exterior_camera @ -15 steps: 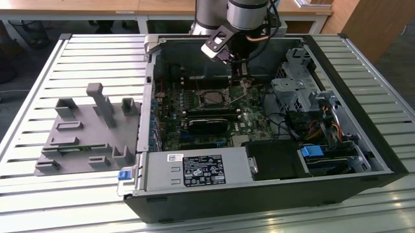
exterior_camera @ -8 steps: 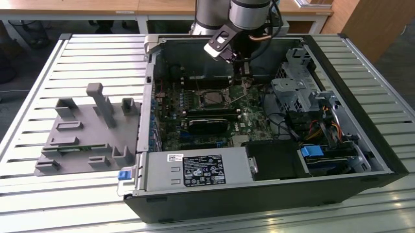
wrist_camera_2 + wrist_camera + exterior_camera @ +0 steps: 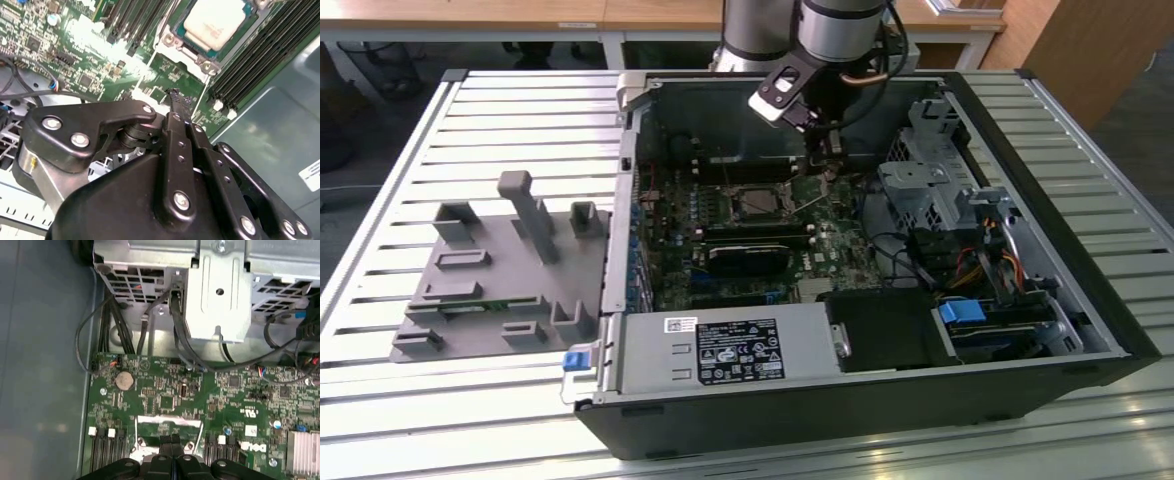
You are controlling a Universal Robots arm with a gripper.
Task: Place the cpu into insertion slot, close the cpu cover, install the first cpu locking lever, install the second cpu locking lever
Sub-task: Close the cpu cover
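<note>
- The cpu lies in the insertion slot: first step done.
- My gripper, pressed together and empty, hangs beside it.
- I judge the levers not locked yet.

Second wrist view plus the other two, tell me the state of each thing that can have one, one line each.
claw, shut, tips close to the motherboard; it pinches nothing.
cpu, seated flat, metal face up.
cpu cover, looks open, swung away from the cpu.
computer case, open, insides exposed.
</note>
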